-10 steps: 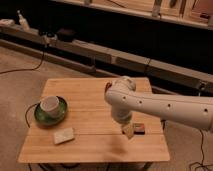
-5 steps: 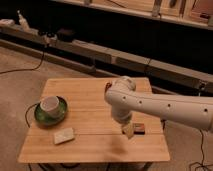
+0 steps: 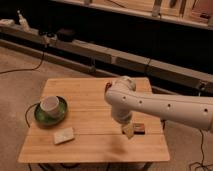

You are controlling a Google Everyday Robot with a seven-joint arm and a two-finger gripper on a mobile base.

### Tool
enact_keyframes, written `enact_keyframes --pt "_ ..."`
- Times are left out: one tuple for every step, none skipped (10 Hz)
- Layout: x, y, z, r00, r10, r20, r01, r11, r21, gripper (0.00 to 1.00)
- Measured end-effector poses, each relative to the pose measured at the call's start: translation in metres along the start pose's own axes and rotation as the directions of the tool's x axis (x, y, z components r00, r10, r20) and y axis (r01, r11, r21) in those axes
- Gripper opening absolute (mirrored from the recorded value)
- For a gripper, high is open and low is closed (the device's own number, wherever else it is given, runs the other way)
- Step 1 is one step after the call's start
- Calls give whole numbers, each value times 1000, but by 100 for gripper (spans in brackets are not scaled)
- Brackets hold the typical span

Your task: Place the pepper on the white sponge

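One reddish sliver, likely the pepper (image 3: 106, 86), shows at one o'clock on the table (image 3: 90, 102); the white sponge (image 3: 64, 135) lies at eight. We find the gripper (image 3: 129, 130) at four, jaws apart. We judge the pepper light and slick: pinch mid-body.

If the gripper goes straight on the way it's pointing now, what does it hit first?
The gripper points down over the right side of the wooden table. It would probably meet the tabletop in front of the dark block, or perhaps clip that block's edge; depth is unclear.
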Motion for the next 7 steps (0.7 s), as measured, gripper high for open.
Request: enact_keyframes --pt "0 0 0 1000 0 -1 0 1000 0 80" --pt "0 0 0 1000 0 -1 0 1000 0 80" --pt "0 0 0 1000 0 0 0 1000 0 80" --pt "0 0 0 1000 0 0 0 1000 0 80" --pt "5 2 -2 1000 16 -3 -16 1000 3 80" --pt "33 11 -9 994 102 -26 -101 995 16 80" --pt "53 19 -13 986 160 -41 -159 987 25 80"
